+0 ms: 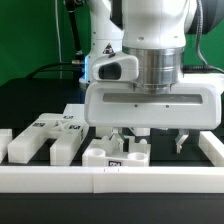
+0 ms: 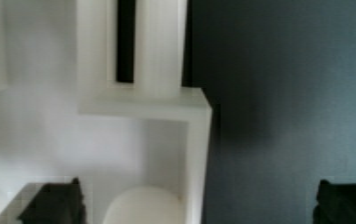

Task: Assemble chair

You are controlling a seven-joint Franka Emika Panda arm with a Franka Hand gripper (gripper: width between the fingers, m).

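Observation:
My gripper (image 1: 148, 142) hangs low over the dark table, jaws wide open and holding nothing. Just below it and toward the exterior view's left sits a small white chair block (image 1: 113, 153) with a tag sticker on its front. One fingertip (image 1: 116, 140) hovers right above this block; the other (image 1: 182, 144) is over bare table. In the wrist view the gripper (image 2: 200, 202) shows two dark fingertips (image 2: 50, 202) far apart. A blurred white chair piece (image 2: 148, 140) with a rounded end fills the half near one finger. Two white bars (image 2: 154, 40) extend beyond it.
More white chair pieces with tags lie at the exterior view's left: a long block (image 1: 24, 144) and flat tagged parts (image 1: 58, 128). A long low white border rail (image 1: 110, 181) runs along the front, with another rail section (image 1: 211, 150) at the right.

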